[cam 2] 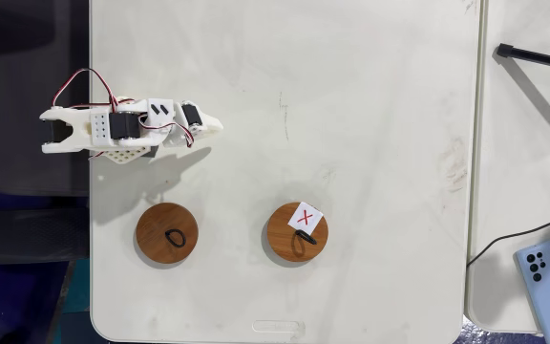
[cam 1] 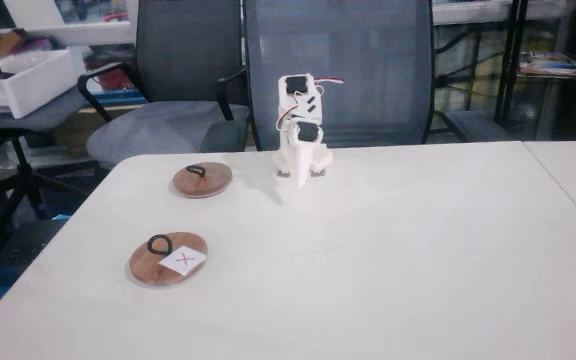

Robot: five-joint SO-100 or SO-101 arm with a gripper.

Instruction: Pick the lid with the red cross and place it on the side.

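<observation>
On white table [cam 2: 370, 86], near front edge: lid with the red cross [cam 2: 297, 230], flat, well apart from folded arm [cam 2: 127, 126]. Beside it, plain brown disc [cam 2: 167, 233]. Gripper [cam 2: 210, 123] empty; opening impossible to judge. From above only: blue phone [cam 2: 548, 287]. From front only: office chairs [cam 1: 348, 60].

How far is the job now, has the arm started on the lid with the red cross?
Nothing looks done yet. The lid with the red cross lies flat on the table, beside the plain lid. The gripper is folded back at the base, holding nothing. Picking and placing aside both remain.
</observation>
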